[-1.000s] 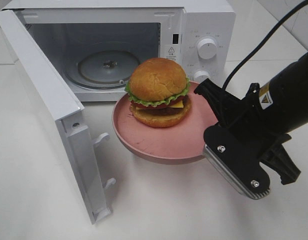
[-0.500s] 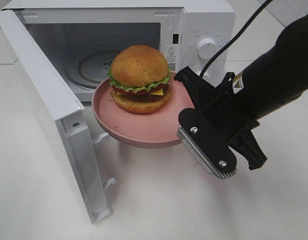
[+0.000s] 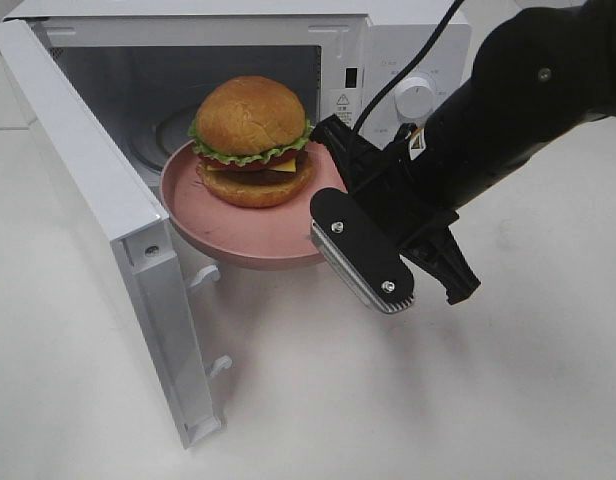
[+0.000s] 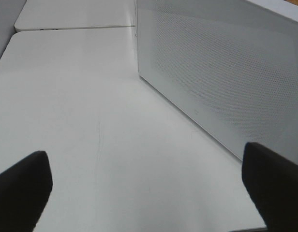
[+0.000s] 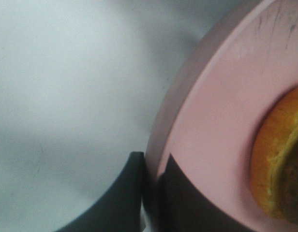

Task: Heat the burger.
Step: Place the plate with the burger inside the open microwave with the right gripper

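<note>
- Burger [image 3: 250,140]: small, round, with a glossy golden-brown bun, a frilly green lettuce edge, a dark patty, and red and yellow layers under the top bun.
- It sat upright with the crown up and its stack axis vertical. Being round, it had no sideways heading.
- It sat on a round pink plate [image 3: 278,235], off-centre toward the far rim, at the mouth of the white microwave [image 3: 408,60] and clear of the table.
- Right gripper [image 5: 154,164]: jaws nearly closed, pinching the plate rim, one finger above and one below.
- Left gripper [image 4: 146,188]: jaws spread wide, holding nothing, low over the table beside a white perforated panel [image 4: 221,72].
- The microwave door [image 3: 88,190] was swung fully open, and the glass turntable [image 3: 173,125] was partly visible behind the plate.
- The surface was a plain white tabletop [image 3: 388,400].
</note>
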{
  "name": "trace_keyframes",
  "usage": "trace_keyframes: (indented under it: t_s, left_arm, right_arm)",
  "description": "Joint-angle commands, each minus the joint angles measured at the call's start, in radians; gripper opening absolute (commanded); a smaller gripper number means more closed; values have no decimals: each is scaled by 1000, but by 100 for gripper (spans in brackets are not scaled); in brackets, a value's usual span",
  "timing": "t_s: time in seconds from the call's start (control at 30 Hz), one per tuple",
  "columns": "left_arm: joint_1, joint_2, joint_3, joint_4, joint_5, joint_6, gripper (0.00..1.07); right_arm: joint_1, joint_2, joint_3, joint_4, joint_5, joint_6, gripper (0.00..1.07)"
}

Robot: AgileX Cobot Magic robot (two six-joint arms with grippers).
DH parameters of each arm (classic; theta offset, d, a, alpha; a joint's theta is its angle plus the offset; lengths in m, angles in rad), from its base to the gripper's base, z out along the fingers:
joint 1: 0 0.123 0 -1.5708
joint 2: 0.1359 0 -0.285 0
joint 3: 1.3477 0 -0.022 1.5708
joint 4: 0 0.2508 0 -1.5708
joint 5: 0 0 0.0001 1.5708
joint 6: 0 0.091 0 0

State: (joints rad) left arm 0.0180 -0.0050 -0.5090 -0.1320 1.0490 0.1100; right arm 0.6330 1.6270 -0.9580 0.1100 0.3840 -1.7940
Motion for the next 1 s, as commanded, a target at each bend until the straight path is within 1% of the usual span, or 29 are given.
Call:
trace_keyframes:
  t_s: [0.03,0.1,0.2,0.37,0.4,0.43,0.47,0.7,0.73,0.77,0.83,0.87,0.9,0.97,1.0]
  left_arm:
    - [1,-22,3,-8,-8,-2,100]
    - [1,-22,3,-8,-8,-2,100]
    - [1,-22,3,-8,-8,-2,100]
    - [1,-22,3,-8,-8,-2,100]
    - [1,-22,3,-8,-8,-2,100]
    - [1,-22,3,-8,-8,-2,100]
    - [1,-22,3,-8,-8,-2,100]
    - [1,-22,3,-8,-8,-2,100]
    - [1,-22,3,-8,-8,-2,100]
    - [1,-22,3,-8,-8,-2,100]
    - [1,-22,3,-8,-8,-2,100]
    - [1,-22,3,-8,-8,-2,100]
    - [1,-22,3,-8,-8,-2,100]
    - [1,-22,3,-8,-8,-2,100]
    - [1,-22,3,-8,-8,-2,100]
  right_arm:
    - [10,25,-57,6,-59,-19,2]
    - [12,33,-65,5,-57,-19,2]
    - [21,70,-109,1,-49,-19,2]
    - [23,114,-153,-17,-41,-18,2]
    - [23,135,-176,-17,-36,-15,2]
    - [23,135,-176,-17,-36,-15,2]
    - [23,157,-202,-18,-29,-15,2]
    - [23,205,-265,-21,-9,-11,2]
    - [23,221,-293,-22,8,-7,2]
    - [23,221,-293,-22,8,-7,2]
    - [23,248,-336,-32,26,4,2]
    - [23,248,-336,-32,26,4,2]
    - [23,269,-364,-46,36,20,2]
    - [23,279,-380,-48,41,26,2]
    - [23,296,-406,-53,46,40,2]
